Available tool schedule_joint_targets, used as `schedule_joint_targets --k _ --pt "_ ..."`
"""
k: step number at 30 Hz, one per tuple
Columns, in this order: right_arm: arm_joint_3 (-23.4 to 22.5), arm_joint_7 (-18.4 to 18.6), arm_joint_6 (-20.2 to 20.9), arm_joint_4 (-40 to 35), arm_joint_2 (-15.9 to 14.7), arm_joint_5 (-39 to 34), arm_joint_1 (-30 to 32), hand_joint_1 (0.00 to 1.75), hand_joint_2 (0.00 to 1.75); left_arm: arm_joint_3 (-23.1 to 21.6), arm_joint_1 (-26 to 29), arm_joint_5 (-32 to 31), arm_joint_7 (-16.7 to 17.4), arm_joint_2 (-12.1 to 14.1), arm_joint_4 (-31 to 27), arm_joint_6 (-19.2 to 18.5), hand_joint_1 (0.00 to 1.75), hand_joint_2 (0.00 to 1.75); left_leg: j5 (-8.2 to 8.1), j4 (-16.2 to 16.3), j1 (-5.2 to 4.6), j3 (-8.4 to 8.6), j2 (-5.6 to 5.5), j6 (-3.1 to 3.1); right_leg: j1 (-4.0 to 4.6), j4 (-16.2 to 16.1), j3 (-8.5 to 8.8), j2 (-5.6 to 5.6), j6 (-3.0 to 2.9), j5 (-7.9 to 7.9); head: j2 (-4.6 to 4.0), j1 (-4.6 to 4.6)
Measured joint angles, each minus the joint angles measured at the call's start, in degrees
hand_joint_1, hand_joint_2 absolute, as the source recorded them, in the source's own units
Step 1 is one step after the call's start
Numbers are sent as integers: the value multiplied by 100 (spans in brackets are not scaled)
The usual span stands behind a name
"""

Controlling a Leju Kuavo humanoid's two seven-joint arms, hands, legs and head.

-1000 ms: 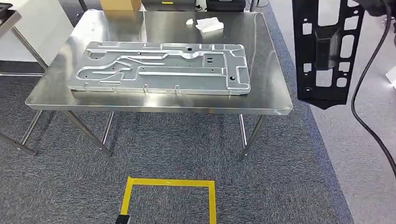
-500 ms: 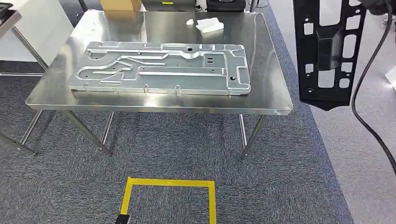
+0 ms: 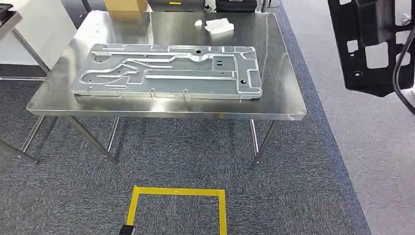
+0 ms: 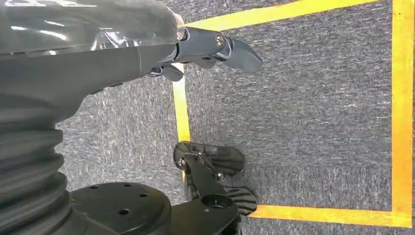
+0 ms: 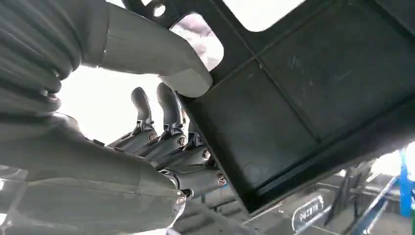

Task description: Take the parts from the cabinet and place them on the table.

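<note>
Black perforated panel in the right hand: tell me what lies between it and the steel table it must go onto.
The black perforated panel hangs off the steel table's right side, with open air between. The large stamped metal plate fills the table's middle; bare steel remains along the right edge.

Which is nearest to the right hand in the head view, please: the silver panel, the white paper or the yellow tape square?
Measured from the black panel it holds:
1. White paper, table's far side.
2. Silver panel, table's middle.
3. Yellow tape square, on the carpet in front.
</note>
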Motion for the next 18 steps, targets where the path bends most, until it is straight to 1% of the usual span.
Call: schedule_joint_targets --k 2,3,4,5,6,7,8,9,10,11,12,13,14,15,16,17,18 --pt "90 13 31 44 85 48 -48 175 175 0 44 -17 -13 15 0 -15 0 175 0 3 0 1 3 0 0 0 0 5 0 0 0 0" --pt "119 24 33 55 119 59 -62 175 175 0 56 -15 -9 26 0 -15 0 175 -12 41 -22 -3 3 20 -28 -52 9 12 28 22 0 0" --pt "138 31 42 64 149 68 -75 175 175 0 60 -13 11 31 0 -18 0 175 13 -24 -9 12 4 51 -7 -53 25 13 46 29 0 0" --pt "149 31 48 70 173 77 -79 175 175 0 64 -2 44 31 0 -18 0 175 66 -123 56 82 33 97 18 -37 13 1 58 -9 0 0" --pt "173 24 61 90 175 77 -112 175 175 0 65 2 52 29 0 -15 0 175 71 -157 55 109 31 97 4 106 -59 -29 81 -70 0 -2" --pt "204 6 72 99 180 77 -149 175 175 0 64 -13 61 29 0 -7 0 175 72 -153 56 106 35 108 -13 456 -255 -38 102 -229 -2 0" --pt "232 -15 85 105 182 77 -160 175 175 0 69 -15 72 29 0 2 0 175 56 -146 56 111 42 116 -36 918 -510 -40 125 -395 0 -2" --pt "258 -31 99 123 182 75 -149 175 175 0 76 -13 83 29 0 4 0 175 31 -138 56 134 52 110 -55 1383 -788 -43 148 -513 0 -4" --pt "278 -48 116 155 180 72 -125 175 175 0 79 -13 92 29 0 4 0 175 -1 -119 57 152 61 104 -69 1710 -1023 -50 164 -531 0 -2" --pt "289 -59 129 173 173 70 -99 175 175 0 83 -11 98 29 0 11 0 175 -46 -92 59 172 65 93 -89 1741 -1123 -60 171 -410 -2 -2" --pt "296 -70 138 190 171 64 -85 175 175 -2 86 -13 105 29 0 19 0 175 -105 -55 59 207 65 78 -103 1500 -1075 -74 169 -147 -2 -2" --pt "302 -74 144 195 164 57 -85 175 175 -4 86 -15 107 26 0 28 0 175 -173 -16 59 242 65 56 -104 1082 -929 -89 155 174 0 -2" --pt "309 -98 147 195 147 46 -89 175 175 -9 86 -24 107 24 0 50 0 175 -257 28 59 283 65 26 -103 584 -740 -106 135 488 -2 -2" --pt "320 -129 149 195 118 33 -67 175 175 -13 89 -35 105 24 0 74 0 175 -331 52 63 285 76 -14 -76 428 -675 -119 102 421 -2 -4" --pt "346 -164 164 195 105 20 -79 175 175 -24 70 -37 96 22 0 90 0 175 -379 137 42 286 76 -62 -43 370 -624 -114 77 411 0 -8" --pt "363 -162 168 199 101 20 -48 175 175 -28 70 -35 92 20 0 89 0 175 -405 137 72 251 77 -104 -30 302 -554 -105 14 258 -2 0" --pt "376 -162 168 201 97 20 -17 175 175 -31 73 -37 94 20 0 89 0 175 -424 132 71 257 85 -136 1 332 -574 -84 -16 235 4 -11"
